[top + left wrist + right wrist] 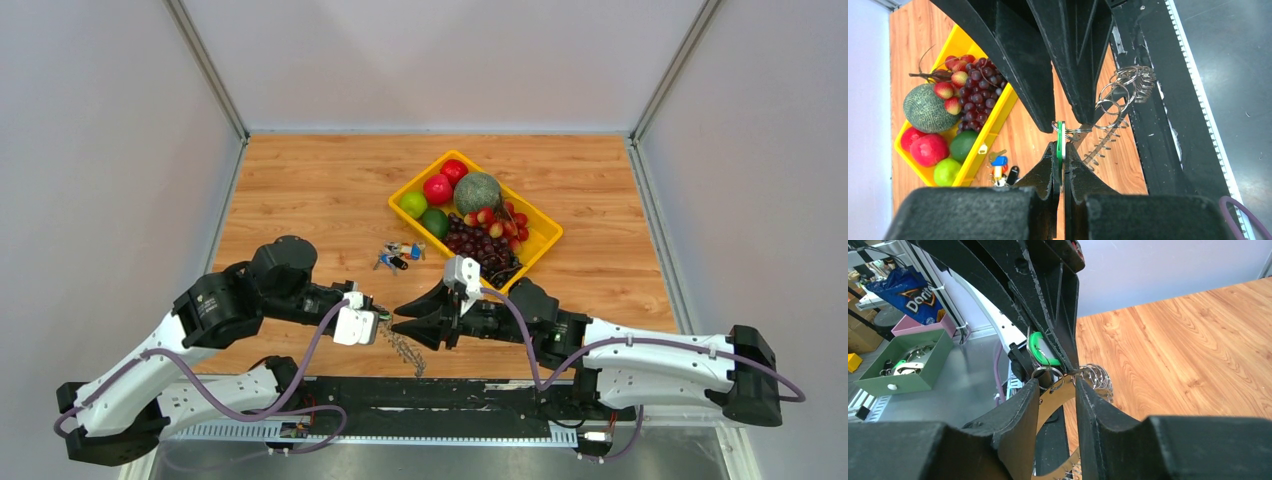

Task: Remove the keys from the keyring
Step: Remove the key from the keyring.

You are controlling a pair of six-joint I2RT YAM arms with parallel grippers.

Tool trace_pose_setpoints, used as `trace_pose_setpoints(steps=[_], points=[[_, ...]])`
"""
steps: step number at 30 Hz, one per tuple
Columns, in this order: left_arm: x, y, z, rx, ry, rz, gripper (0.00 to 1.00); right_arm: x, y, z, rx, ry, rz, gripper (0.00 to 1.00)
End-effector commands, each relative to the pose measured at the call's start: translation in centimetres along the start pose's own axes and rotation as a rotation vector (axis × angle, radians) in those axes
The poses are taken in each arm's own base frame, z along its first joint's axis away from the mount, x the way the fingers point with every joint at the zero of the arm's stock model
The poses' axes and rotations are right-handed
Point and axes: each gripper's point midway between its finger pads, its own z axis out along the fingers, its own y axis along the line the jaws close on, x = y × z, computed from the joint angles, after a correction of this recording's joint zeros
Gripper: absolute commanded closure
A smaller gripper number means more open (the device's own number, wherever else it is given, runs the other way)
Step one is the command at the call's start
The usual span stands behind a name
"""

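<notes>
Closest in, the left claw (1060,148) is clamped shut on the small green tag (1060,130), its two black fingers squeezing the flat plastic edge-on. The grip makes sense: the tag gives a firm, flat handle, so the keyring (397,340) is lifted off the surface (300,190) and hangs from the tag at the near edge, between the two arms. Hanging this way, the keyring's curved band falls below and to the right of the tag, with its little loops bunched further along. That leaves the stretch of wire by the tag easier to work on.

Facing it from the right, the right claw (1057,390) comes in nose to nose with the left. Its jaws stand a narrow way apart, one finger on each side of the wire just beside the tag. Nothing looks pinched between them, though the wire is too thin to tell whether a finger touches it. I judge the step in hand to be catching one key or its loop to slide it off while the left arm steadies the rest.

Well behind, a small bunch of coloured keys (400,255) lies on the wood, and further right a yellow tray (542,222) of fruit sits out of the way.
</notes>
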Motion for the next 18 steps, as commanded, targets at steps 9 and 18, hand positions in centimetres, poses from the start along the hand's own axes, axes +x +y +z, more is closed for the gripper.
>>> trace_pose_setpoints(steps=[9,18], points=[[-2.6,0.7,-0.3,-0.008,-0.088,0.058,1.0,-2.0,0.7,2.0,-0.031,-0.072,-0.027,0.59],[-2.4,0.6,-0.1,-0.004,-0.086,0.052,1.0,-2.3,1.1,2.6,-0.048,-0.092,0.012,0.65]])
